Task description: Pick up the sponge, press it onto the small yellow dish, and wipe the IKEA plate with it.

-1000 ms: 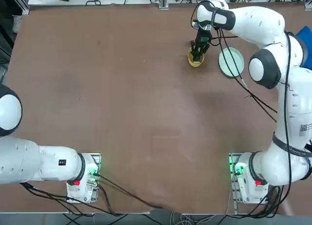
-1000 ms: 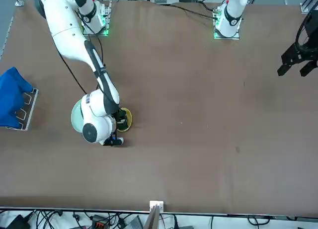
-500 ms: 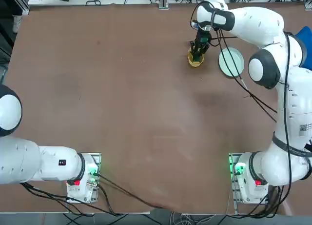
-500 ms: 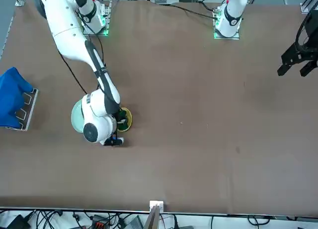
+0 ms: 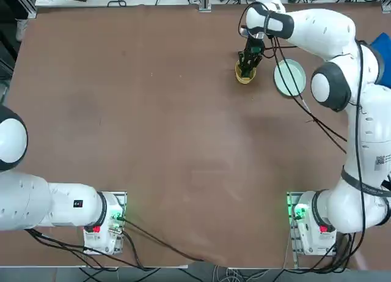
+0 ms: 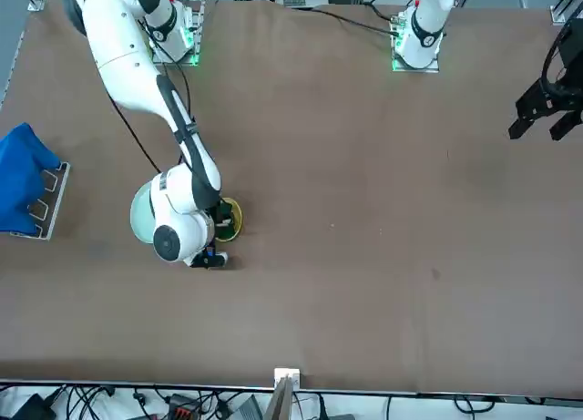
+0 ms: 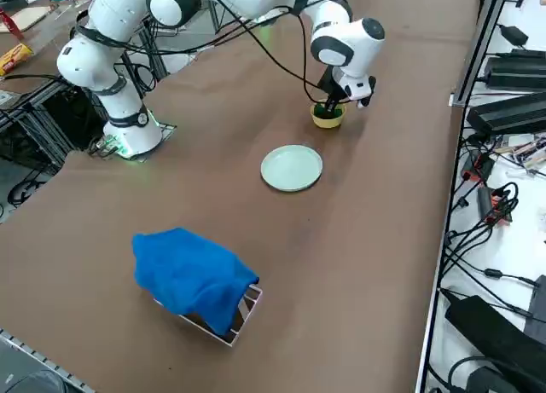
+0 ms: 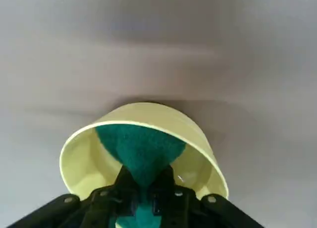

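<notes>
My right gripper (image 8: 142,194) is shut on the sponge (image 8: 140,151), whose dark green face reaches down inside the small yellow dish (image 8: 195,139). Seen from overhead, the right gripper (image 5: 246,67) stands over the small yellow dish (image 5: 244,79) at the far side of the table. The pale mint IKEA plate (image 5: 289,77) lies just beside the dish, towards the robot's right, with nothing on it. From the right side, the small yellow dish (image 7: 327,120) sits under the wrist and the IKEA plate (image 7: 292,168) lies nearer the camera. In the front view the arm hides most of the IKEA plate (image 6: 139,214).
A blue cloth (image 7: 192,277) lies over a small rack near the table's right edge. Black cables (image 5: 305,101) hang from the right arm across the plate. The far table edge runs well beyond the dish.
</notes>
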You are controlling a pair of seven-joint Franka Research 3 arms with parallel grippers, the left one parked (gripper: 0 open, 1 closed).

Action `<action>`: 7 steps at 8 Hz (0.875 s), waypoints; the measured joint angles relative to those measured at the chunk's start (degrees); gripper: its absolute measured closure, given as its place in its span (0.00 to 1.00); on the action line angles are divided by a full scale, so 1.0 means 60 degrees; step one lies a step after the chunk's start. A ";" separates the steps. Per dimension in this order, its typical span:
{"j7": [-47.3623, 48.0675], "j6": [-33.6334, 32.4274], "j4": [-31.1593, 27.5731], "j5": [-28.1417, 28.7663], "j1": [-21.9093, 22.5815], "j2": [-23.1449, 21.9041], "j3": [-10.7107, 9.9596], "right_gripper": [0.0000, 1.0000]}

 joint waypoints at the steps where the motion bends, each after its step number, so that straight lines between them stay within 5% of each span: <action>1: 0.0000 0.0001 0.0000 0.0000 0.0003 0.0001 -0.0002 0.85; 7: 0.0000 -0.0083 0.0134 -0.0018 0.0031 -0.0030 -0.0005 0.85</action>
